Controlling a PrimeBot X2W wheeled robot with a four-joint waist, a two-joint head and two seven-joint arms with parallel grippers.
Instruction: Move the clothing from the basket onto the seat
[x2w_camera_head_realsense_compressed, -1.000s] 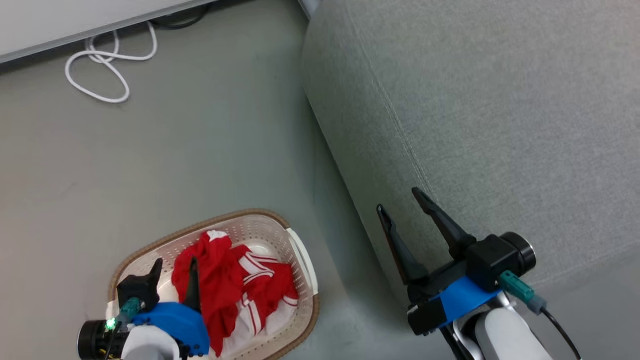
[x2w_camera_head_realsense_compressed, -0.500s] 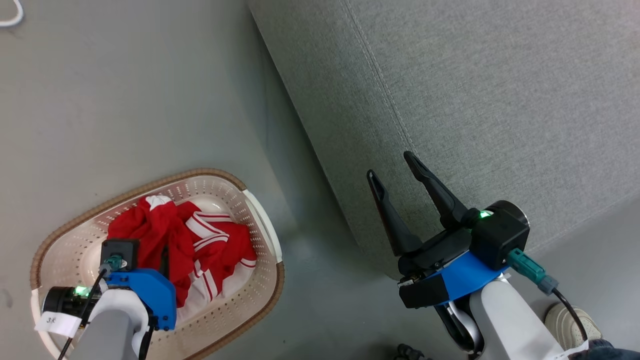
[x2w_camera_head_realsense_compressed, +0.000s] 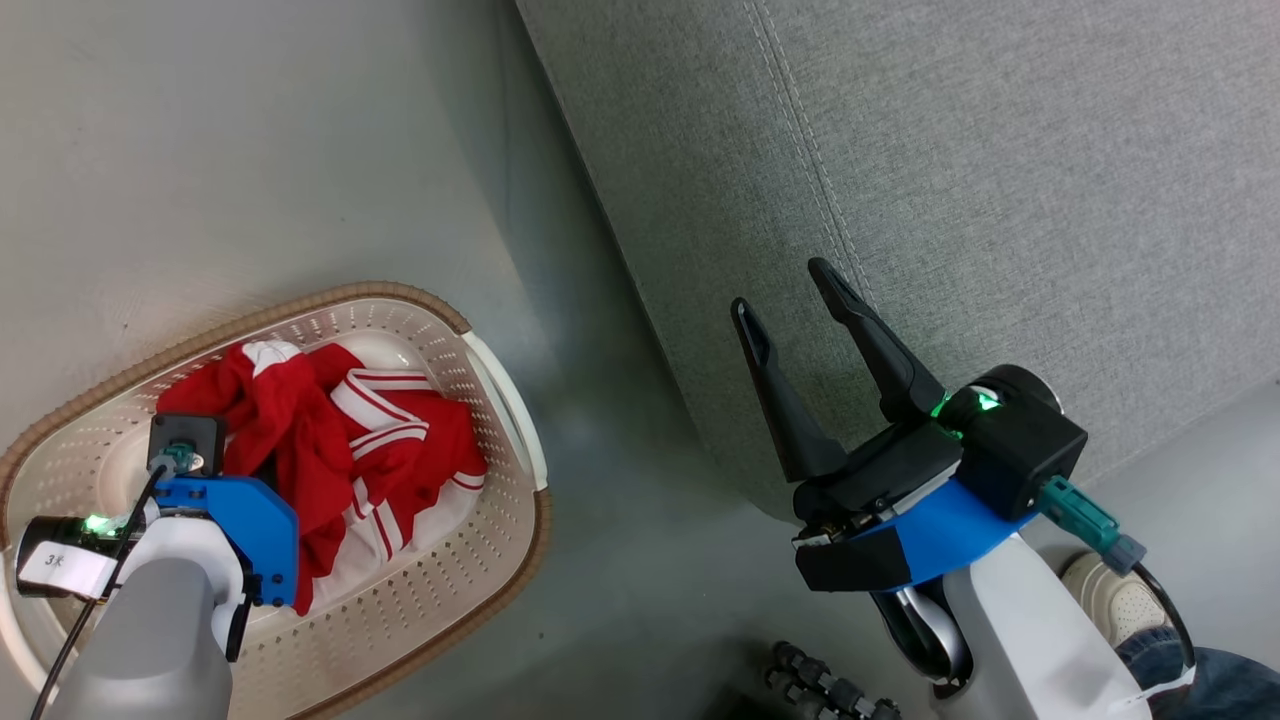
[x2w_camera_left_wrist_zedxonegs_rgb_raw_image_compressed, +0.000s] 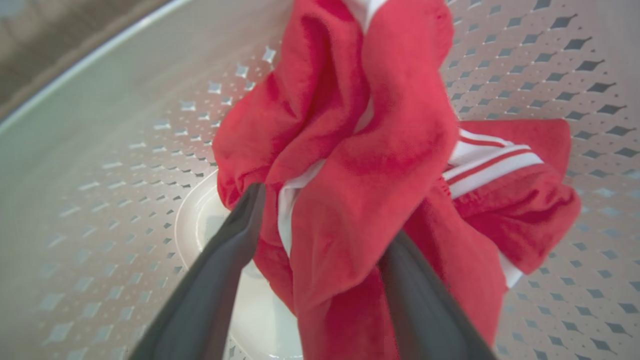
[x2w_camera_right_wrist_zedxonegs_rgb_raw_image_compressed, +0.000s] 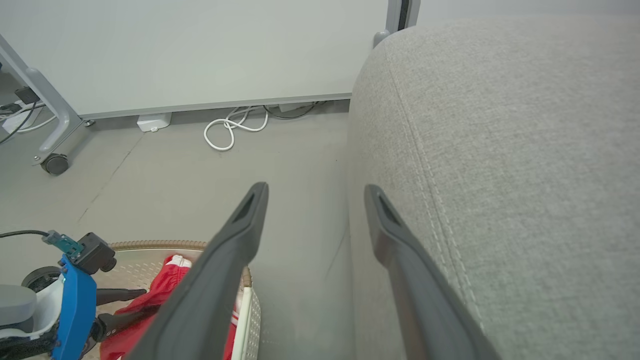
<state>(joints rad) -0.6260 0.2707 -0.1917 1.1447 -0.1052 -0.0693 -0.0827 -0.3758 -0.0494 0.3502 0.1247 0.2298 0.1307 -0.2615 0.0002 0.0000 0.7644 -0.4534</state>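
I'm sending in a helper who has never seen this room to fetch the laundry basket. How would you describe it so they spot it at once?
Find the big grey sofa. On the floor beside its rounded corner sits the basket. It is an oval, cream-white, perforated tub with a brown woven-look rim, and crumpled red clothing with white stripes lies inside.

Even, diffuse light is provided; a soft shadow is cast on the floor (x2w_camera_head_realsense_compressed: 300, 150) beside the seat (x2w_camera_head_realsense_compressed: 1000, 200). In the left wrist view the basket (x2w_camera_left_wrist_zedxonegs_rgb_raw_image_compressed: 100, 165) is seen up close.
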